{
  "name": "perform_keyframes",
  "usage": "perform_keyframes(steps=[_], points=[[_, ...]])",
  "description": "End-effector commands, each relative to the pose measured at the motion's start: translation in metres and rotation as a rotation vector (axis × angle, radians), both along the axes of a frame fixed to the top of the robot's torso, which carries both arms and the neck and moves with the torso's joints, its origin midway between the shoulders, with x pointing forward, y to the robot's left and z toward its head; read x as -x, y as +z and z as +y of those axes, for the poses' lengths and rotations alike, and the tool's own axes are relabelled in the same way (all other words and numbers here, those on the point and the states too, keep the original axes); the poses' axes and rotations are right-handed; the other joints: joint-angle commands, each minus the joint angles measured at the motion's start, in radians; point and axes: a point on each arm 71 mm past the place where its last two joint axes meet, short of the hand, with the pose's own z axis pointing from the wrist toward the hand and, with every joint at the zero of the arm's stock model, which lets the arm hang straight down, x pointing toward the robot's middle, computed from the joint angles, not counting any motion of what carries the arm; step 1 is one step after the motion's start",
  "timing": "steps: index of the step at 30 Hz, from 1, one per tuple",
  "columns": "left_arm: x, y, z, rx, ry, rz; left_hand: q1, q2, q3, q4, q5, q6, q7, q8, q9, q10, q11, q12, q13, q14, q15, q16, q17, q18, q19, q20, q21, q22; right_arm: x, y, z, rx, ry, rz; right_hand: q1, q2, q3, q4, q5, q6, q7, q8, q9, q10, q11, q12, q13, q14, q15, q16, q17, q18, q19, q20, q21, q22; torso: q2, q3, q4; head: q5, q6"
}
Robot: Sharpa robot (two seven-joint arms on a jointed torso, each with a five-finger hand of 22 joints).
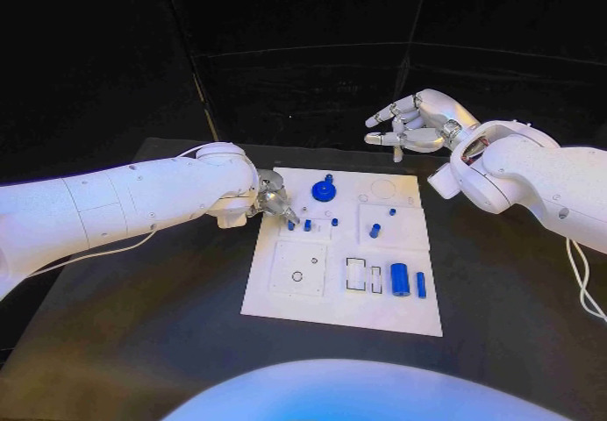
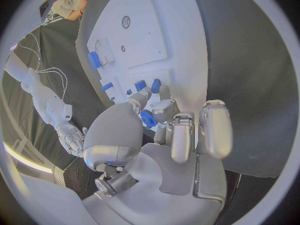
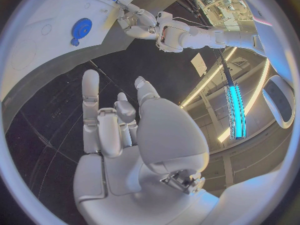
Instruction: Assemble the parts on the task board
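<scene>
Centrally on the black desk (image 1: 152,351) lies the white task board (image 1: 303,303), a flat plate with shallow recesses and small blue parts spread over it. At its far edge sits a blue round knob (image 1: 324,190), seen in the right wrist view as a blue disc with a small nub beside it. Near the board's right side a blue cylinder (image 1: 400,279) lies next to a thinner blue bar (image 1: 421,284), and just left of them are two narrow white slots. A short blue peg (image 1: 374,231) lies in the middle of the board, and a few smaller blue pegs (image 1: 308,225) stand in a row near the far left corner. The left hand (image 1: 272,203) is down at that corner, its fingers (image 2: 140,99) reaching onto the board right at the row of small pegs; the left wrist view shows fingertips touching or nearly touching the pegs, but I cannot tell whether any peg is actually gripped. The right hand (image 1: 417,123) is raised beyond the far right corner of the board, well apart from every part, with its fingers (image 3: 91,87) spread loosely and holding nothing.
</scene>
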Motion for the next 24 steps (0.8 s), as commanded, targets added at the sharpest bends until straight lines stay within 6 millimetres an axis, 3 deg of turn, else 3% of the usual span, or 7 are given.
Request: perform_keyframes(steps=[1, 11, 16, 19, 24], points=[[-0.0007, 0.0006, 0.0000, -0.007, 0.001, -0.008, -0.005, 0.001, -0.012, 0.000, -0.006, 0.009, 0.002, 0.002, 0.001, -0.002, 0.000, 0.005, 0.002, 0.106, -0.008, 0.003, 0.263, -0.012, 0.042, -0.009, 0.007, 0.031, 0.0001, 0.0018, 0.0003, -0.003, 0.009, -0.009, 0.007, 0.004, -0.006, -0.001, -0.005, -0.007, -0.002, 0.004, 0.001, -0.001, -0.002, 0.006, 0.000, 0.030, 0.001, -0.003, -0.001, 0.006, -0.003, 0.004, -0.005, -0.001, 0.000, 0.0005, -0.0006, -0.001, -0.001], [0.0001, 0.0010, -0.0026, 0.000, -0.002, -0.013, 0.004, -0.003, -0.047, 0.003, -0.013, 0.012, 0.000, 0.003, 0.003, -0.001, 0.000, 0.006, 0.004, 0.106, -0.008, 0.003, 0.263, -0.013, 0.042, -0.009, 0.008, 0.034, 0.0000, 0.0017, 0.0001, -0.003, 0.009, -0.008, 0.007, 0.004, -0.006, -0.001, -0.006, -0.007, -0.002, 0.004, 0.001, -0.001, -0.002, 0.006, 0.000, 0.030, 0.001, -0.003, 0.000, 0.006, -0.003, 0.004, -0.005, -0.001, 0.001, 0.0009, 0.0005, -0.002, 0.000], [0.0007, 0.0024, -0.0029, 0.018, 0.010, -0.030, 0.004, -0.009, -0.114, 0.022, -0.021, 0.015, 0.000, 0.002, 0.005, 0.002, -0.001, 0.008, 0.008, 0.106, -0.008, 0.003, 0.263, -0.013, 0.043, -0.009, 0.010, 0.038, -0.0001, 0.0017, 0.0002, -0.003, 0.009, -0.008, 0.007, 0.004, -0.006, -0.001, -0.006, -0.007, -0.002, 0.004, 0.001, -0.001, -0.002, 0.006, 0.000, 0.030, 0.001, -0.003, 0.000, 0.006, -0.003, 0.004, -0.005, -0.001, 0.000, -0.0001, 0.0000, -0.003, 0.000], [0.0015, 0.0034, -0.0026, 0.036, 0.024, -0.039, 0.005, -0.012, -0.162, 0.036, -0.090, 0.017, -0.002, 0.003, 0.007, 0.004, -0.001, 0.010, 0.011, 0.106, -0.009, 0.003, 0.263, -0.014, 0.044, -0.010, 0.013, 0.042, -0.0001, 0.0017, 0.0002, -0.003, 0.008, -0.009, 0.007, 0.004, -0.006, -0.001, -0.006, -0.007, -0.002, 0.004, 0.001, -0.001, -0.002, 0.006, 0.000, 0.030, 0.001, -0.003, 0.000, 0.006, -0.003, 0.004, -0.005, -0.001, 0.000, -0.0001, 0.0001, -0.004, 0.001], [0.0028, 0.0051, -0.0006, 0.054, 0.041, -0.055, 0.002, -0.016, -0.201, 0.050, -0.092, 0.018, -0.003, 0.003, 0.008, 0.004, -0.003, 0.010, 0.012, 0.106, -0.011, 0.003, 0.263, -0.015, 0.045, -0.011, 0.015, 0.045, -0.0002, 0.0017, 0.0003, -0.003, 0.008, -0.009, 0.007, 0.004, -0.006, -0.001, -0.006, -0.007, -0.002, 0.004, 0.001, -0.001, -0.002, 0.006, 0.000, 0.030, 0.001, -0.003, 0.000, 0.006, -0.003, 0.004, -0.005, -0.001, 0.000, 0.0002, 0.0006, -0.005, 0.000]])
